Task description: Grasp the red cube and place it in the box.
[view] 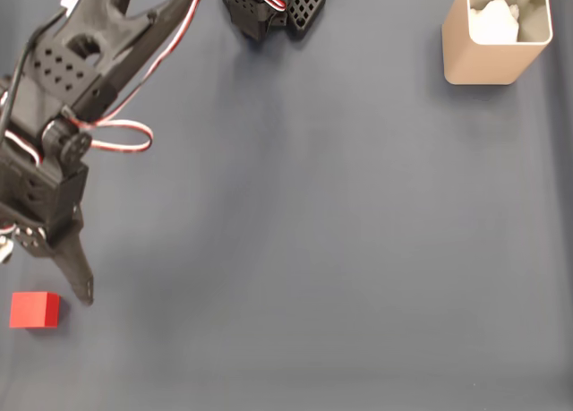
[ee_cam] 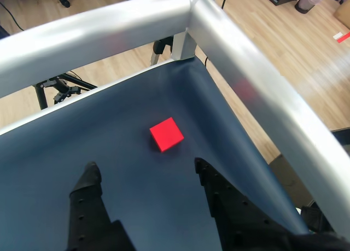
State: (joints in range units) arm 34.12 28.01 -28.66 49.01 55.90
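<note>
Cube [view: 35, 310] sits flat on the dark bench [view: 313, 250], bottom-left corner in the fixed view, close to the bench edge. Box [view: 495, 37] is at the top right, well apart, with something white already inside.

Gripper [ee_cam: 146, 168] hangs near the cube, not touching. In the wrist view the cube [ee_cam: 167, 134] lies just beyond the fingers [ee_cam: 90, 177], roughly between their lines, turned about 45° to them. Fingers are spread apart and hold nothing; the gap is clearly wider than the cube. In the fixed view one fingertip ends just beside the cube's upper right corner.

Handling, as a judgement:
- Small, plain matte faces, sharp edges: probably light and stiff, likely foam, wood or printed plastic. No crush risk worth worrying about.
- Matte surface should give decent friction; slip is unlikely if the pads land flat.
- Being light, it skids if one finger touches first, and it's near the bench edge and the metal frame [ee_cam: 257, 87], so a nudge could push it off.
- Take it on two opposite side faces, mid-height. With the current yaw the fingers would meet corners, so the wrist needs rotating to square up, or the cube will twist on closing.
</note>
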